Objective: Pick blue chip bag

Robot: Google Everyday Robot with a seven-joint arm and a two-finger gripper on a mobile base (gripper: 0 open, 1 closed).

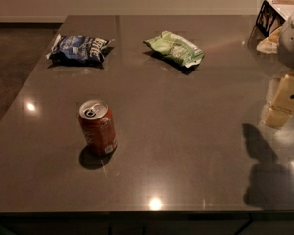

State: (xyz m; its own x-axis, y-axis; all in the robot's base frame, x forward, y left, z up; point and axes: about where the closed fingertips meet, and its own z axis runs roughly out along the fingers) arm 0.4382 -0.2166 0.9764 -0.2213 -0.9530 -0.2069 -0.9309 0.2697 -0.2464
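The blue chip bag (80, 49) lies flat at the far left of the grey table (186, 146), dark blue foil with white lettering. My gripper (282, 103) hangs above the table's right edge, cream coloured, far to the right of the bag and not touching anything. Its shadow falls on the table just below it. Nothing is in the gripper.
A light-green chip bag (175, 49) lies at the far middle. An upright red soda can (97, 127) stands at the near left, between me and the blue bag. A white box (273, 14) sits at the far right corner. The floor drops away left of the table.
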